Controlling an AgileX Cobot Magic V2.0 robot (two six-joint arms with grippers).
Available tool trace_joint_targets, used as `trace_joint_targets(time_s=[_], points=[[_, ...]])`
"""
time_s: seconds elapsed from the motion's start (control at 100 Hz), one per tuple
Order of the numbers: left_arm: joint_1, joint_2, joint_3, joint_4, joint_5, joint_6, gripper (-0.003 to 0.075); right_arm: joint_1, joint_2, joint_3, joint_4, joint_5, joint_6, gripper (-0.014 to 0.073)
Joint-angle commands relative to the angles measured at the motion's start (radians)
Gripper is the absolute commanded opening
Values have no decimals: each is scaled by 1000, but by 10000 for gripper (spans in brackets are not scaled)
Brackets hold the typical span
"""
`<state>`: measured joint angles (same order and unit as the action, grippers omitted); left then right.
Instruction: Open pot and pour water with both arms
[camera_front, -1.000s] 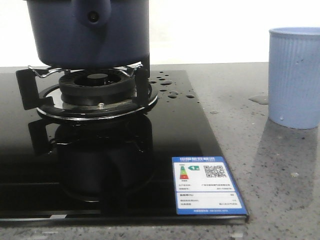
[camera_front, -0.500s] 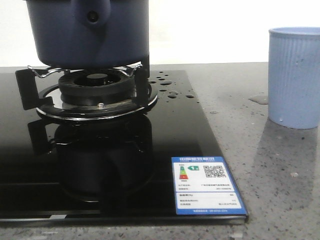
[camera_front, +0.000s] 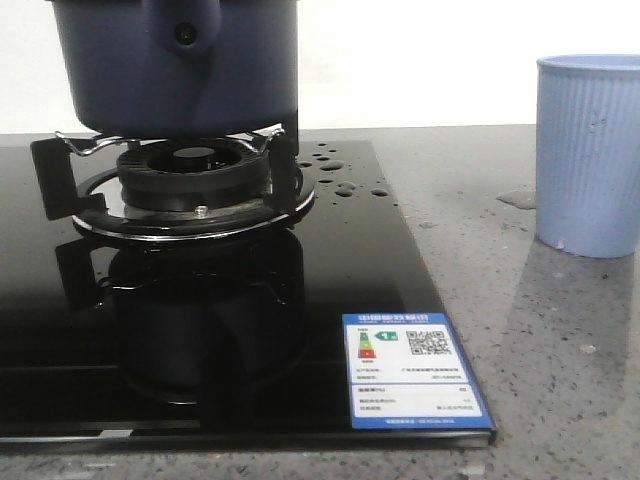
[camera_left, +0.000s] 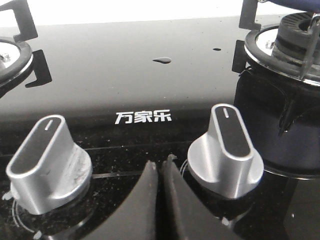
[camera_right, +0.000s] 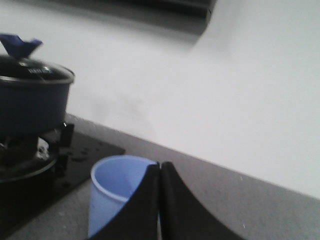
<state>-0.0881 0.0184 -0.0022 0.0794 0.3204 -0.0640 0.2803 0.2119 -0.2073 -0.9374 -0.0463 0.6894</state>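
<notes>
Nearest in the front view: a blue energy label (camera_front: 415, 372) stuck on the near right corner of the black glass hob (camera_front: 370, 260). Beyond it, a burner (camera_front: 190, 170) ringed by a metal pan support, and resting on that support the pot (camera_front: 175, 65), dark navy, upright, handle mount with its round hole facing forward. Water droplets (camera_front: 345, 175) scattered on the glass just right of the burner. Off the hob to the right, on the grey speckled counter (camera_front: 560, 350), a pale blue ribbed cup (camera_front: 588, 155), upright, well apart from the pot, with a small puddle beside its base.

Seen from the left wrist: left gripper (camera_left: 161, 172) with fingers pressed together, tips touching, holding nothing, low over the hob's front edge between two silver knobs (camera_left: 227, 150). Farther back, white brand lettering (camera_left: 143, 117) on the glass, then a lone drop.

Seen from the right wrist: right gripper (camera_right: 160, 172) likewise closed tip to tip on nothing, raised above the counter with the cup (camera_right: 117, 192) just behind its fingers. Farther off, the pot (camera_right: 32, 102) on its burner, glass lid (camera_right: 30, 70) in place, blue knob on top.
</notes>
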Motion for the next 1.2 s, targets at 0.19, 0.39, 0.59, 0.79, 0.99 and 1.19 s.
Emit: trace_joint_targets(time_s=[0.19,0.39,0.59,0.79,0.99,1.19], points=[[-3,20,41,3,-67,-13,-19,-99,-92,77,605,-29,-478,-66],[-3,20,41,3,-67,-13,-19,-163,-158,156,850,-34,-715,-66],[-3,20,41,3,-67,-13,-19,-193,-245,227,946,140,-715,-66],[-3,20,41,3,-69,-13,-19,-209,-243,227,958,346,-715,-66],[-3,20,41,3,-69,-13,-19,-209,-243,227,958,346,-715,-66],[-3,20,41,3,-69,-13,-19,-209,-243,227,958,346,-715,-66]])
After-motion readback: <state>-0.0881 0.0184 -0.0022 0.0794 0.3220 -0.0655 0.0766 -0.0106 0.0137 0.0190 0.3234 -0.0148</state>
